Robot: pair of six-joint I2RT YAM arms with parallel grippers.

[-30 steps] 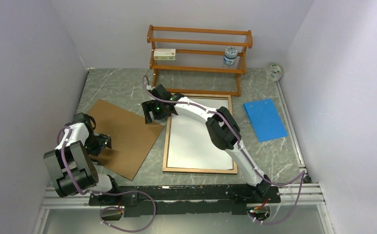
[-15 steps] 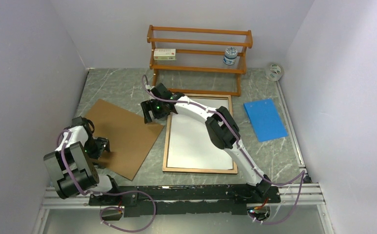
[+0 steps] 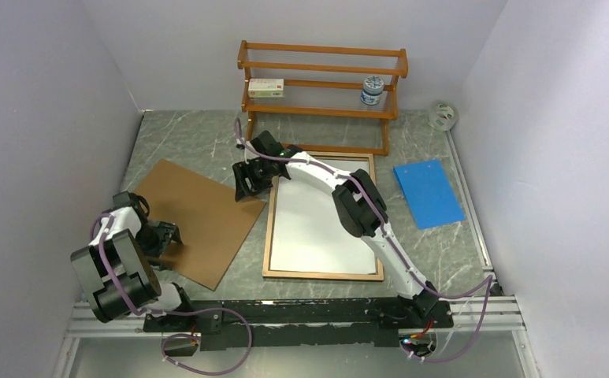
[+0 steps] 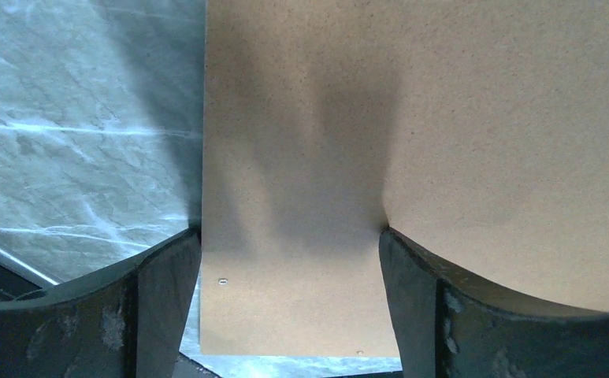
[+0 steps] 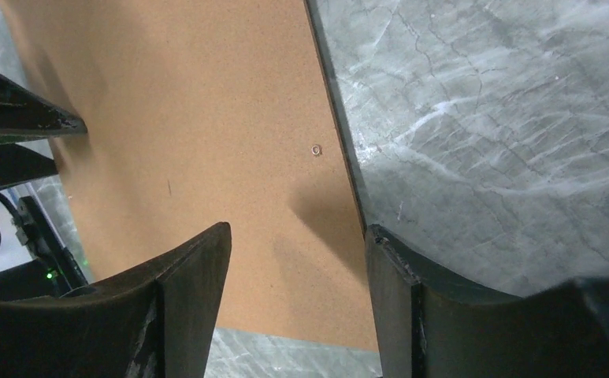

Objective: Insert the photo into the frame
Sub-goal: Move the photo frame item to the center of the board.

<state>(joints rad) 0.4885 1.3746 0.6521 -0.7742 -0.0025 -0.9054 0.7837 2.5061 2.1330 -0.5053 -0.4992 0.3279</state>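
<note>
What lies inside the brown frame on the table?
A plain white sheet, the photo, fills the frame. The right arm crosses above its upper part and hides some of it. What lies under the sheet cannot be seen.

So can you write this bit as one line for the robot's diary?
photo: white side up inside frame | board: flat, left of frame | left gripper: open over board | right gripper: open over board edge

Brown board (image 3: 198, 216), white photo (image 3: 310, 236), blue sheet (image 3: 428, 193) (table (image 3: 183, 138) grey-green marble).
</note>
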